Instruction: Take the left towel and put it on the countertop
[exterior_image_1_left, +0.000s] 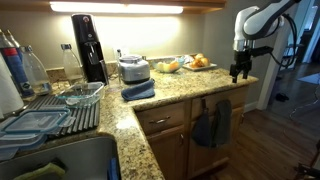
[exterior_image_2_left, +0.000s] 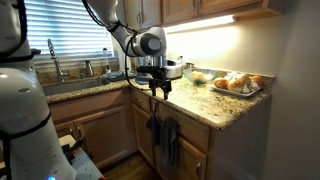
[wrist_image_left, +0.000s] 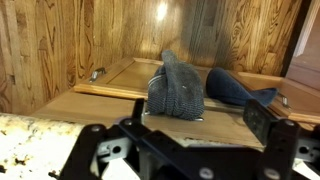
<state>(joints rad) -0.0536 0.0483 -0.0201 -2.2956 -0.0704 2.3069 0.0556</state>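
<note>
The left towel (exterior_image_1_left: 203, 127), slate-blue and limp, hangs on the wooden cabinet front below the countertop (exterior_image_1_left: 185, 88). It also shows in an exterior view (exterior_image_2_left: 153, 133) and in the wrist view (wrist_image_left: 178, 88) as a grey-blue knit cloth. A darker towel (exterior_image_1_left: 223, 118) hangs right beside it. My gripper (exterior_image_1_left: 240, 70) hovers above the counter's edge, higher than both towels, and it shows in both exterior views (exterior_image_2_left: 160, 88). In the wrist view the gripper (wrist_image_left: 182, 135) is open and empty, with the left towel between and beyond its fingers.
A lighter blue folded cloth (exterior_image_1_left: 138, 90) lies on the counter near a small appliance (exterior_image_1_left: 133, 68). A fruit plate (exterior_image_1_left: 200, 62) sits at the far end. A dish rack (exterior_image_1_left: 50, 112) and sink (exterior_image_1_left: 60, 160) are near the corner. The wood floor (exterior_image_1_left: 285, 130) lies beyond.
</note>
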